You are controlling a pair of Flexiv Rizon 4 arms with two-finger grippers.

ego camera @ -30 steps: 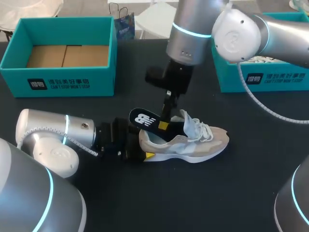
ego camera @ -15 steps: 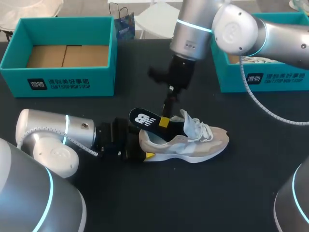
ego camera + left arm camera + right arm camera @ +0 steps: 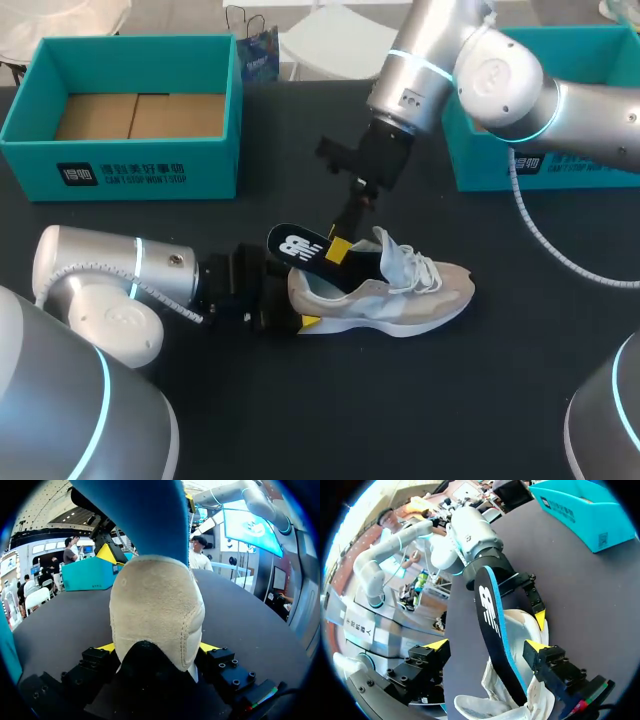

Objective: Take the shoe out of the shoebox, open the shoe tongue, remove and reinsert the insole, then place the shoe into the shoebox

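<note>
On the dark table (image 3: pixel 300 420) the shoe (image 3: pixel 400 295) lies toe toward my right, its heel clamped in the left gripper (image 3: pixel 157 649). The insole (image 3: pixel 300 248) slants up out of the heel opening (half seated, I judge). It sits between the spread fingers of the right gripper (image 3: pixel 486 646), which grips nothing.

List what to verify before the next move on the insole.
1. Left gripper clamps the shoe at the heel: ok.
2. Shoe stands sole down on the table: ok.
3. Insole seated in the shoe: not ok, its heel end sticks up out of the opening.
4. Right gripper grips the insole: not ok, its fingers stand open on either side of it.
5. Insole's front end flat inside the shoe: cannot tell, hidden.
6. Shoebox open with nothing in it: ok.
</note>
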